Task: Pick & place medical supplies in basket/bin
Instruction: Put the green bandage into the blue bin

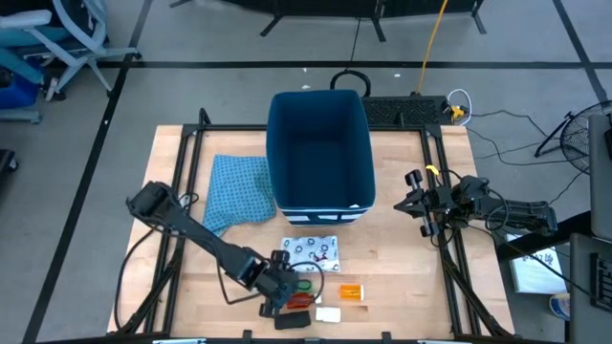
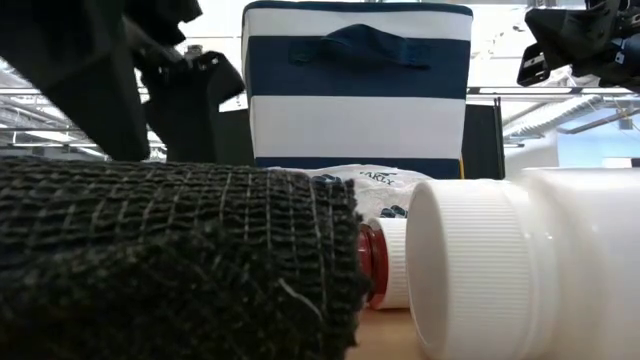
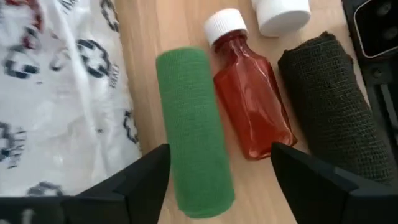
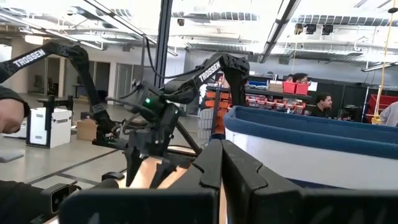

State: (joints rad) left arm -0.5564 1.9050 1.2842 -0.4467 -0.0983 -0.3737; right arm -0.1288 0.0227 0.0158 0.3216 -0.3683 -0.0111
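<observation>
My left fingers (image 3: 219,171) hang spread apart over the cluster of supplies at about 6 o'clock on the desk (image 1: 402,248), gripping nothing. In my left wrist view the green roll (image 3: 194,127) lies flat between the two fingertips, with bare wood showing around it; I cannot tell whether either tip touches it. Just beside the green roll lies the red bottle (image 3: 249,102) with its white cap, and on that bottle's other side, close against it, the black mesh roll (image 3: 333,106). A white-capped container (image 3: 283,14) sits just past the red bottle's cap. On the green roll's opposite side is the white packet with dark print (image 3: 59,93).

From above, the packet (image 1: 311,252) lies just at 6 o'clock of the bin, the orange pill bottle (image 1: 352,292) sits at the packet's 4 o'clock, and a small white block (image 1: 328,314) lies near the desk's front edge.

The dark-blue bin (image 1: 319,153) stands at the desk's centre toward 12 o'clock; I see none of the supplies in it. The blue patterned cloth (image 1: 239,191) lies touching it at its 9 o'clock.

My right fingers (image 1: 409,203) are pressed closed on nothing, parked at 3 o'clock of the bin, well apart from the supplies.
</observation>
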